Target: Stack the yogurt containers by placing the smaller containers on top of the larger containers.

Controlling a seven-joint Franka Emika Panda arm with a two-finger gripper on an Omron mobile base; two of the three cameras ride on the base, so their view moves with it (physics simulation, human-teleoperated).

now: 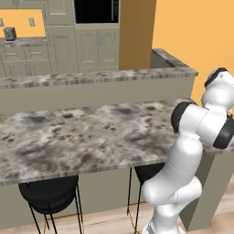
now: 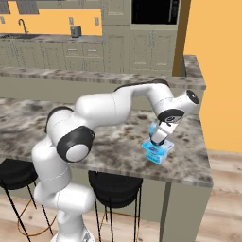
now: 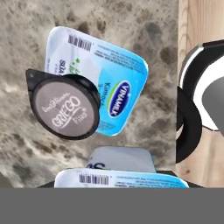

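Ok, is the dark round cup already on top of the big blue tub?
Seemingly yes. In the hand view the dark cup overlaps the big blue tub's lid, lid up; true contact can't be confirmed.

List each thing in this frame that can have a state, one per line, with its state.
gripper: shut on a light-blue yogurt tub, held above the counter.
held light-blue tub: in the gripper, lid sealed.
large light-blue tub: lying on the marble counter, lid sealed.
dark round cup: sealed with a pale lid; it overlaps the large tub in the hand view, whether it rests on it I cannot tell.
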